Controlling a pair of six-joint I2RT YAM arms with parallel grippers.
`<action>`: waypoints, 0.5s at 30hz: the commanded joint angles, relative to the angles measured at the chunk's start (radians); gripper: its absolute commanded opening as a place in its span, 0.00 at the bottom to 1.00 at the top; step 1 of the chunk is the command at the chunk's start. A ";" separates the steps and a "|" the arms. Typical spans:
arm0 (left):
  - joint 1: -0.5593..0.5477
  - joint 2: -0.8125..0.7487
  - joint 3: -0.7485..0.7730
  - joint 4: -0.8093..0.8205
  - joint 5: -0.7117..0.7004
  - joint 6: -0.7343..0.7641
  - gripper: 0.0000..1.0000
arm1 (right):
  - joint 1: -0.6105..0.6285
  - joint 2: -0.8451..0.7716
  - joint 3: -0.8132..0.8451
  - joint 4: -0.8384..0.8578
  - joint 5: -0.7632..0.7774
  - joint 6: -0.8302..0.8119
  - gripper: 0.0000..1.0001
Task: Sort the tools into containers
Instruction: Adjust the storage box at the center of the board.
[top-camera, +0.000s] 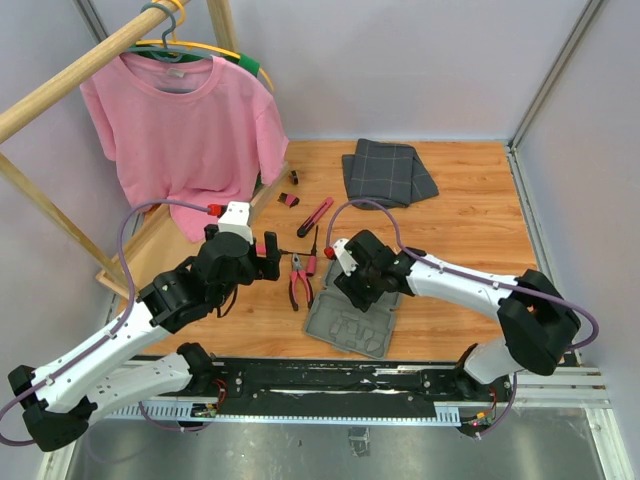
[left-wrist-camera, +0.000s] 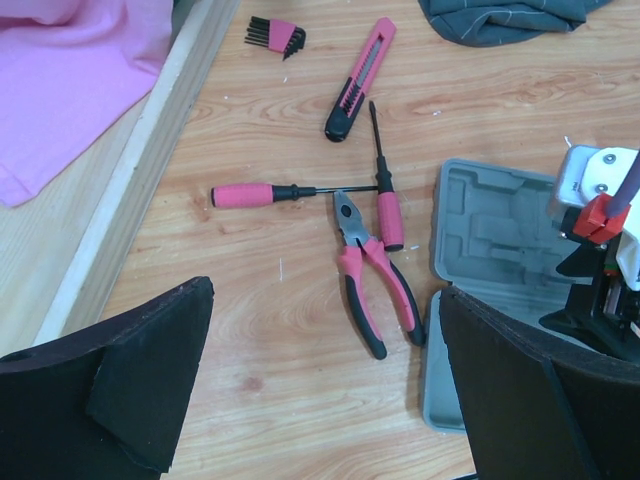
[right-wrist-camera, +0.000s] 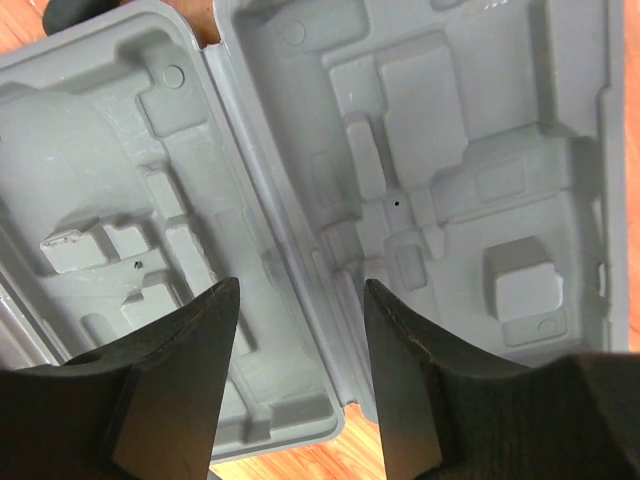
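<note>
An open grey tool case (top-camera: 355, 318) (left-wrist-camera: 500, 230) (right-wrist-camera: 400, 200) lies on the wooden table with its moulded slots empty. My right gripper (top-camera: 352, 285) (right-wrist-camera: 300, 300) hovers open over the hinge, holding nothing. Left of the case lie pink-and-black pliers (top-camera: 299, 283) (left-wrist-camera: 370, 285), one pink-handled screwdriver pointing away (top-camera: 312, 252) (left-wrist-camera: 386, 200) and another lying crosswise (left-wrist-camera: 250, 194). A pink utility knife (top-camera: 316, 215) (left-wrist-camera: 360, 80) and a hex key set (top-camera: 288, 199) (left-wrist-camera: 275, 36) lie farther back. My left gripper (top-camera: 262, 255) (left-wrist-camera: 325, 330) is open above the crosswise screwdriver's handle.
A pink T-shirt (top-camera: 185, 130) hangs from a wooden rack at the back left; the rack's base beam (left-wrist-camera: 130, 180) runs beside the tools. A folded grey cloth (top-camera: 388, 172) lies at the back. Walls close in on both sides.
</note>
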 joint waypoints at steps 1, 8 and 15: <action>0.009 -0.017 -0.009 0.030 -0.033 0.004 0.99 | 0.019 -0.019 0.045 -0.019 0.004 -0.037 0.55; 0.009 -0.021 -0.009 0.025 -0.048 0.000 0.99 | 0.020 0.067 0.082 -0.041 -0.012 -0.054 0.55; 0.009 -0.024 -0.009 0.024 -0.053 -0.002 0.99 | 0.027 0.121 0.094 -0.041 -0.018 -0.047 0.54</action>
